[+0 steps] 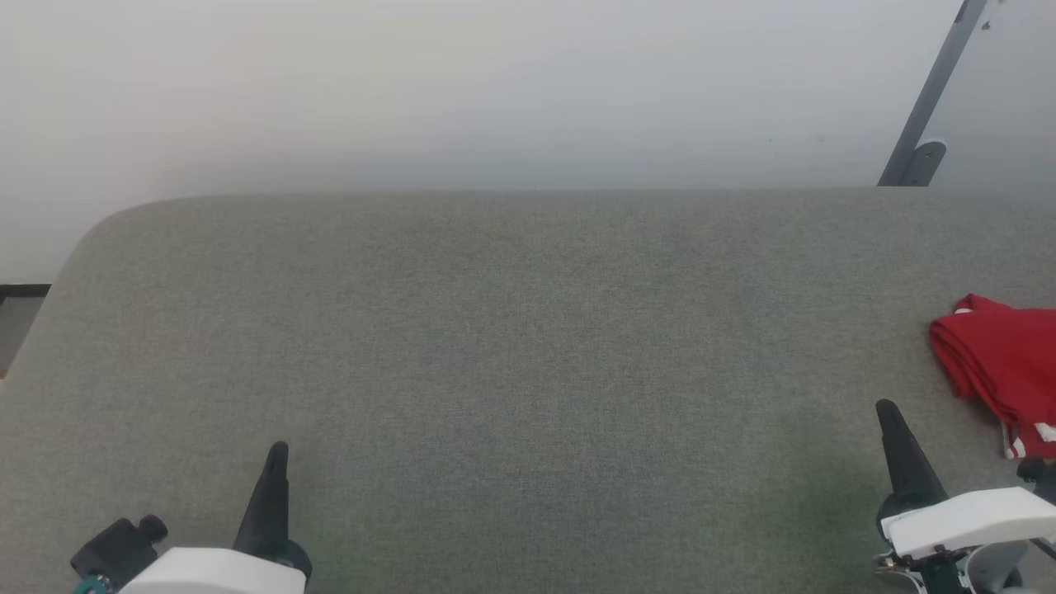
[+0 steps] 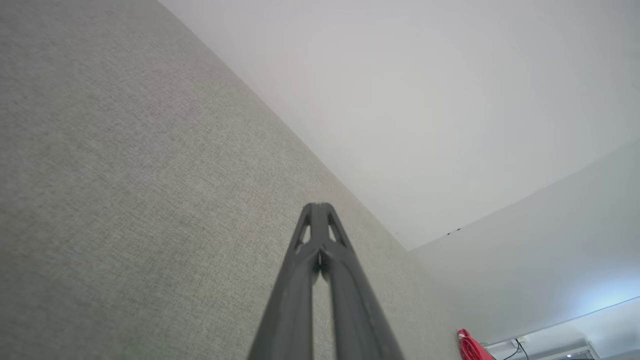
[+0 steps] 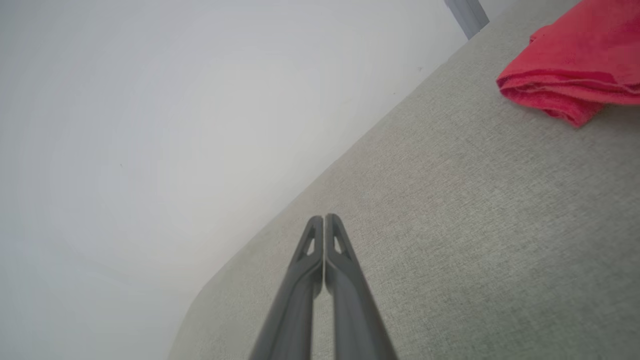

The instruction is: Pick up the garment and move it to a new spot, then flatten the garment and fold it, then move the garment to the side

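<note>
The biggest thing here is the padded surface (image 1: pixel 528 330), covered in grey-green woven fabric and spreading across nearly the whole head view. Its far edge runs straight along the foot of a plain pale wall (image 1: pixel 495 82), and at the far left that edge bends round in a soft rounded corner. The left side slants down toward the near corner. A wide stretch of bare fabric lies between the two arms and on up to the far edge, so the open room is in the middle and to the left.

The garment (image 1: pixel 1002 367) sits at the far right of the surface, cut off by the picture's right edge. It is a bright red folded bundle lying flat on the fabric, with a bit of white-and-red striped trim showing at its near end. It lies well short of the far edge. A slanted grey metal strut (image 1: pixel 932 91) stands against the wall behind it.

The right gripper (image 1: pixel 887 406) hovers above the fabric at the near right, its fingers pressed together to a single point with nothing between them. Its tip is near the garment's near-left corner but apart from it. The left gripper (image 1: pixel 279 450) sits at the near left, well apart from the garment, fingers likewise closed tight on nothing, poised over bare fabric.
</note>
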Robot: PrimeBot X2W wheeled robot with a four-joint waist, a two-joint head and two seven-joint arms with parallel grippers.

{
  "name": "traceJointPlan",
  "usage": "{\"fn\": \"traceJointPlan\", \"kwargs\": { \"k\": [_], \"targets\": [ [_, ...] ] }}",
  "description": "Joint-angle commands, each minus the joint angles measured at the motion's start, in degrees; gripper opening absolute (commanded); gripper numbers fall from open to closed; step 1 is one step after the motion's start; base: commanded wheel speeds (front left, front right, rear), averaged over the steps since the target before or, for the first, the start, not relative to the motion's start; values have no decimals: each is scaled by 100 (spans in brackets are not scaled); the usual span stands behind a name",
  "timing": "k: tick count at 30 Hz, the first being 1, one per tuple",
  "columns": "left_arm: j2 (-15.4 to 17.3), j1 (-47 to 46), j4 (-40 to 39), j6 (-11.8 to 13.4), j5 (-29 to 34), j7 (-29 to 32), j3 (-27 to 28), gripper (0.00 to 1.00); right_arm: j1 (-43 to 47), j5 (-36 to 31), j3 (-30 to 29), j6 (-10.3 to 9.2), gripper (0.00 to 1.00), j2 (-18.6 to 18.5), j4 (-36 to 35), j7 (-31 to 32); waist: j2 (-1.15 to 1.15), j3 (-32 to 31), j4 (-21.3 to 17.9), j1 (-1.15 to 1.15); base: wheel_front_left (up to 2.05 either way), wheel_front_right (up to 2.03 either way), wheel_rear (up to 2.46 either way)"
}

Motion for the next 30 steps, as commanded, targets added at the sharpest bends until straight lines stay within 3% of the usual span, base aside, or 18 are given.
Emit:
{"fn": "traceJointPlan", "kwargs": {
  "k": [1,30],
  "targets": [
    [12,-192,-48,-6,-196,42,29,0,-125,154,-27,-1,0,2,-53,38,0,1,-4,0,0,0,0],
    [-72,-536,138,-10,-1894,529,120,0,-304,1727,-178,-1,0,276,14,458,0,21,-93,0,0,0,0]
  ]
}}
